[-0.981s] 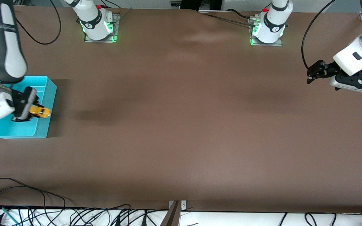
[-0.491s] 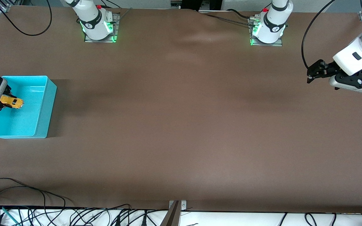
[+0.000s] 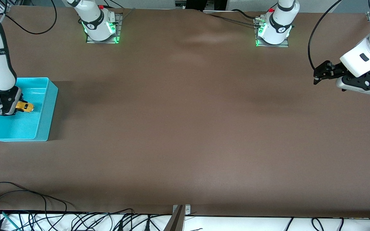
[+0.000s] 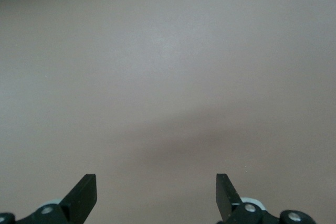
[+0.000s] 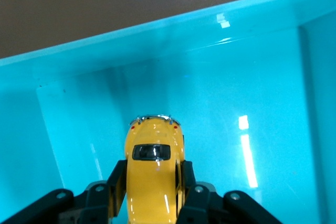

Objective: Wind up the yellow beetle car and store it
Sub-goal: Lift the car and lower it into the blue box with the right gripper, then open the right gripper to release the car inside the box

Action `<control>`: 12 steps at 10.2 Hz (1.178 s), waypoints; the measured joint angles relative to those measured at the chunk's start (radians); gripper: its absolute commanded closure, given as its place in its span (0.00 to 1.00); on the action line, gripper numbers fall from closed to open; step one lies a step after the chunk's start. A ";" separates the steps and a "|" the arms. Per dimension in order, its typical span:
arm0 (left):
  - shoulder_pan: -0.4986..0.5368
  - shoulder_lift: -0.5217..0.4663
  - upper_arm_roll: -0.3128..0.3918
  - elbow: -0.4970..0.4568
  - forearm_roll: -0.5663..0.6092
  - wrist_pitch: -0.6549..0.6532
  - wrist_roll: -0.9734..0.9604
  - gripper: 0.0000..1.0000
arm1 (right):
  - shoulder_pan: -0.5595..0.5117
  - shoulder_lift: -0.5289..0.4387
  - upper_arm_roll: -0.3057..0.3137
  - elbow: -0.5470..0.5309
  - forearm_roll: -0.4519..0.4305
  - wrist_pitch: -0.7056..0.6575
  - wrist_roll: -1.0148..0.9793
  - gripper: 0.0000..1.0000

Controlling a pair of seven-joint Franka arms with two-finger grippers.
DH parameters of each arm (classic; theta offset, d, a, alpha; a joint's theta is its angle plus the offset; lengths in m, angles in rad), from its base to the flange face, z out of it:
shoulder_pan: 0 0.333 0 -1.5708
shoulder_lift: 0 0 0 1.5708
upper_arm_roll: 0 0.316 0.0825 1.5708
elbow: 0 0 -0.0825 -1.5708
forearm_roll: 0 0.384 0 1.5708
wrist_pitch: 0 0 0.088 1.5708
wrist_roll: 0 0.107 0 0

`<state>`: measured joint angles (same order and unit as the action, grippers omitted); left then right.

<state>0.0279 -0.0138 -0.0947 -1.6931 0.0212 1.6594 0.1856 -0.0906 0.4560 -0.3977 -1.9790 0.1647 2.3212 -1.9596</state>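
Right hand (image 3: 11,109) has shifted, yellow beetle car (image 3: 24,106) clamped between its fingers

Brown matte tabletop (image 3: 185,128) under my arms, my two arm bases (image 3: 101,24) bolted along its edge farthest from the front camera, turquoise bin (image 3: 43,109) resting directly on it at my right arm's end, loose black cables (image 3: 27,195) trailing over its nearest edge

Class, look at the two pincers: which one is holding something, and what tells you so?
The right pincer, over the turquoise bin, is closed on the yellow beetle car. The left pincer hangs open over bare table at the left arm's end.
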 measured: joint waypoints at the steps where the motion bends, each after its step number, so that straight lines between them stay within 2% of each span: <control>1: 0.000 0.000 0.000 0.000 0.000 0.000 0.000 0.00 | -0.004 0.023 0.000 0.000 0.026 0.019 -0.027 1.00; 4: 0.000 0.000 0.000 0.002 0.000 -0.002 0.000 0.00 | -0.018 0.067 0.000 0.002 0.050 0.060 -0.057 1.00; 6: 0.000 0.000 0.000 0.003 0.000 -0.003 0.000 0.00 | -0.023 0.096 0.000 0.007 0.117 0.069 -0.111 1.00; 9: 0.000 0.000 0.000 0.003 0.000 -0.003 0.000 0.00 | -0.024 0.105 0.000 0.012 0.131 0.069 -0.126 1.00; 10: 0.000 0.000 0.000 0.003 0.000 -0.003 0.000 0.00 | -0.024 0.105 0.000 0.012 0.131 0.069 -0.127 0.77; 11: 0.000 0.000 0.000 0.003 0.000 -0.003 0.000 0.00 | -0.024 0.105 0.000 0.012 0.131 0.069 -0.127 0.35; 12: 0.000 0.000 0.000 0.003 0.000 -0.003 0.000 0.00 | -0.024 0.105 0.001 0.013 0.131 0.069 -0.128 0.00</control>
<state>0.0275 -0.0138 -0.0950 -1.6898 0.0212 1.6566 0.1856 -0.1145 0.5613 -0.3966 -1.9659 0.2956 2.3902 -2.0873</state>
